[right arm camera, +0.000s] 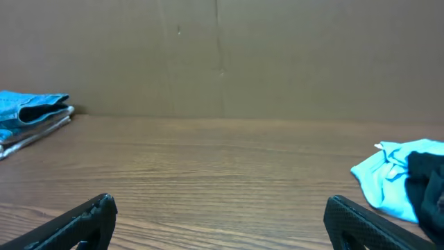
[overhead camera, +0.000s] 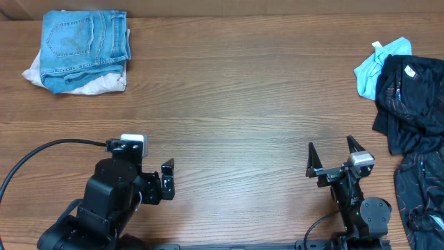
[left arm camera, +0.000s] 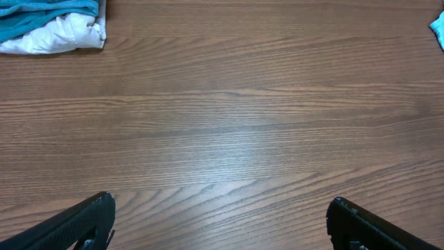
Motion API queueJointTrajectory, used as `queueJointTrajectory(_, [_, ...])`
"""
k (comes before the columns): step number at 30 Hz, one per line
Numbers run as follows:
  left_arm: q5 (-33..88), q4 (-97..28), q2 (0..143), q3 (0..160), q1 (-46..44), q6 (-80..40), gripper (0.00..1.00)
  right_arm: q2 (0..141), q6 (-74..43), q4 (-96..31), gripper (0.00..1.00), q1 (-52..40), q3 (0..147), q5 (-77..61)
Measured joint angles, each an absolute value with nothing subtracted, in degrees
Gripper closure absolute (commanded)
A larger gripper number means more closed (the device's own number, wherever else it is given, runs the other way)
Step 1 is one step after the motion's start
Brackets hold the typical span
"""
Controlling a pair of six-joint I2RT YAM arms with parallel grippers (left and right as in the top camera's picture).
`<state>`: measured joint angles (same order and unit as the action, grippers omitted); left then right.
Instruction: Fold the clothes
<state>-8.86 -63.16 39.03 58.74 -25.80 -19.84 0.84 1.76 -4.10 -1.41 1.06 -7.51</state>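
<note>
The light-blue denim jeans [overhead camera: 84,43] lie folded at the far left corner, on top of a pale cream garment [overhead camera: 97,83]. A back pocket faces up. A strip of the jeans shows in the left wrist view [left arm camera: 41,17] and in the right wrist view [right arm camera: 31,107]. My left gripper [overhead camera: 167,182] is open and empty near the front left edge, far from the jeans. My right gripper [overhead camera: 334,154] is open and empty near the front right edge. Both wrist views show bare wood between the fingers [left arm camera: 218,219] [right arm camera: 218,219].
Black garments [overhead camera: 415,104] lie heaped at the right edge, with a small bright-blue cloth [overhead camera: 378,66] at their far left side; the cloth shows in the right wrist view [right arm camera: 392,180]. A brown wall [right arm camera: 222,55] backs the wooden table [overhead camera: 236,104].
</note>
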Motion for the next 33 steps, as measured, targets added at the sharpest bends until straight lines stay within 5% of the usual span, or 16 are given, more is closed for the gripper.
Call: queueJointTrajectory(33, [-8.9,-63.2,39.0,58.7,-25.8,-19.8,0.00,0.8,2.6,-4.1,0.00,0.4,1.1,-7.5])
